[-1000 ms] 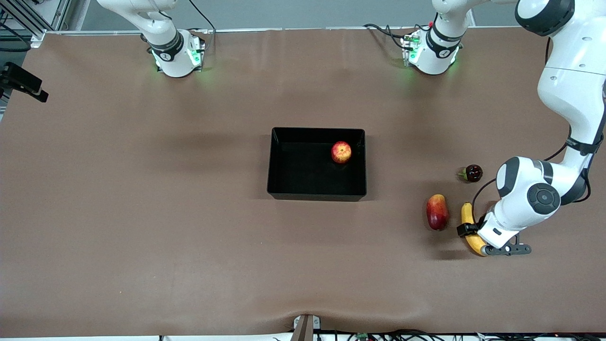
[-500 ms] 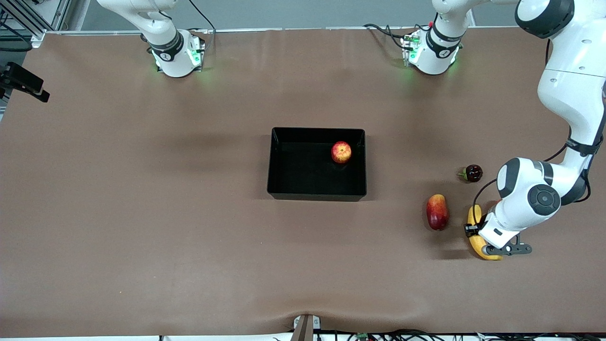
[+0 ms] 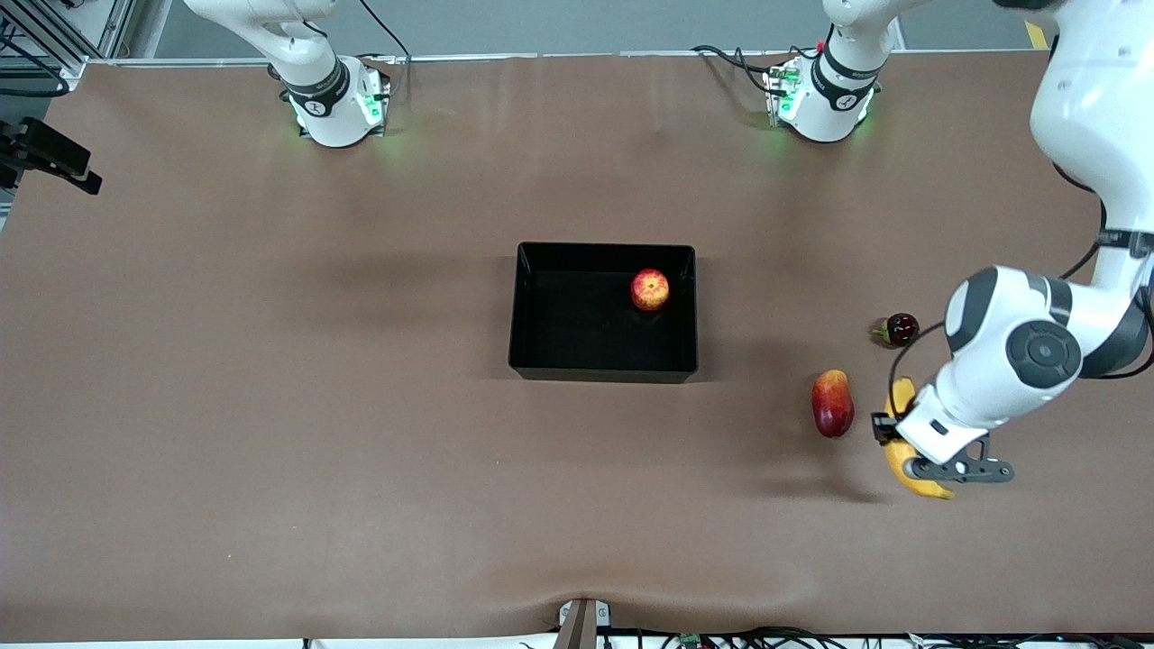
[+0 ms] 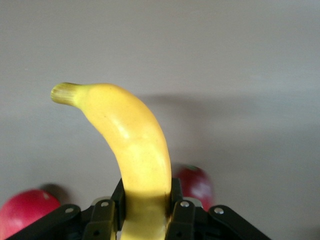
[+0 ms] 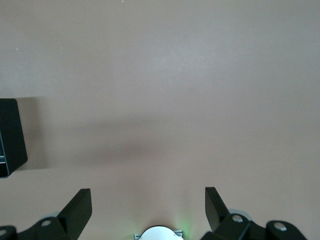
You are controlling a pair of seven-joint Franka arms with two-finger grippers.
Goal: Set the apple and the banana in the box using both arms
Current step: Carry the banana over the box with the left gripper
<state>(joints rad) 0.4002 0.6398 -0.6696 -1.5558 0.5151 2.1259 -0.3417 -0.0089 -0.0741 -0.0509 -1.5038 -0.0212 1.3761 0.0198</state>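
Observation:
My left gripper (image 3: pixel 894 433) is shut on the banana (image 3: pixel 912 478), a long yellow fruit, and holds it a little above the table at the left arm's end. In the left wrist view the banana (image 4: pixel 140 145) sticks out from between the jaws of the left gripper (image 4: pixel 145 200), stem end away, its shadow on the cloth below. The apple (image 3: pixel 649 289), red with yellow streaks, lies inside the black box (image 3: pixel 602 370) at the table's middle. My right gripper (image 5: pixel 148 200) stands open with nothing in it above bare cloth near its own base. A corner of the box (image 5: pixel 11 135) shows there.
An elongated red-and-yellow fruit (image 3: pixel 832 404) lies beside the held banana, toward the box. A small dark red round fruit (image 3: pixel 901 329) sits farther from the front camera. My black right gripper juts in at the right arm's end of the table.
The left gripper has shut on the banana and raised it off the cloth; the left arm's elbow has risen. The apple, the box and the other fruits have not moved.

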